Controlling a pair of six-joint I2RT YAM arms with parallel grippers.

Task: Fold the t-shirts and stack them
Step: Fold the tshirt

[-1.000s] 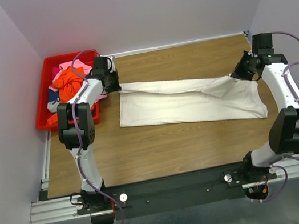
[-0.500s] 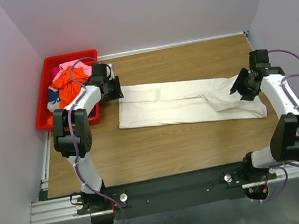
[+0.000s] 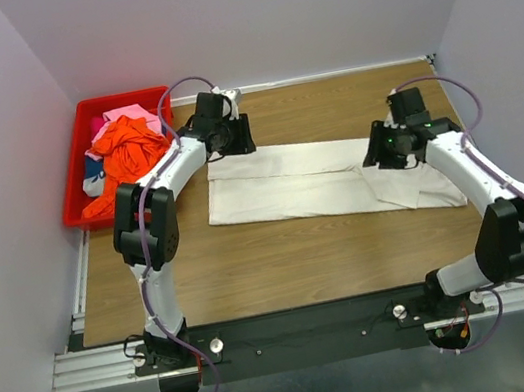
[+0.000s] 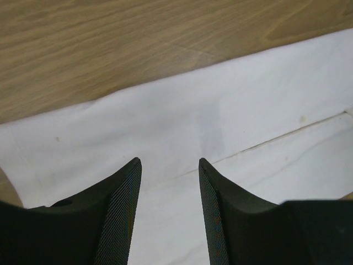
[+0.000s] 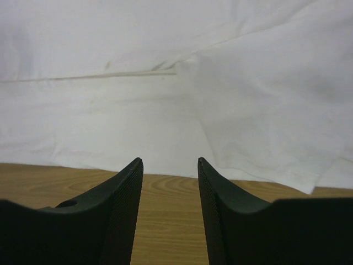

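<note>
Flat t-shirt (image 3: 310, 179) lies across mid tabletop (image 3: 282, 253), long axis L-R. Bin (image 3: 74, 178) at far-L corner, w/ heap of t-shirts (image 3: 124, 147) in it. Left gripper (image 3: 240, 139) over flat t-shirt's far-L end, R of bin; right gripper (image 3: 379, 153) over its R part.

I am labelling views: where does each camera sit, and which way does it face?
Top external: above and behind, looking down on the left arm, right arm and white t-shirt.
Left wrist: on that arm, facing down past the open left end effector.
Right wrist: same, past the open right end effector.
All share the white t-shirt.
</note>
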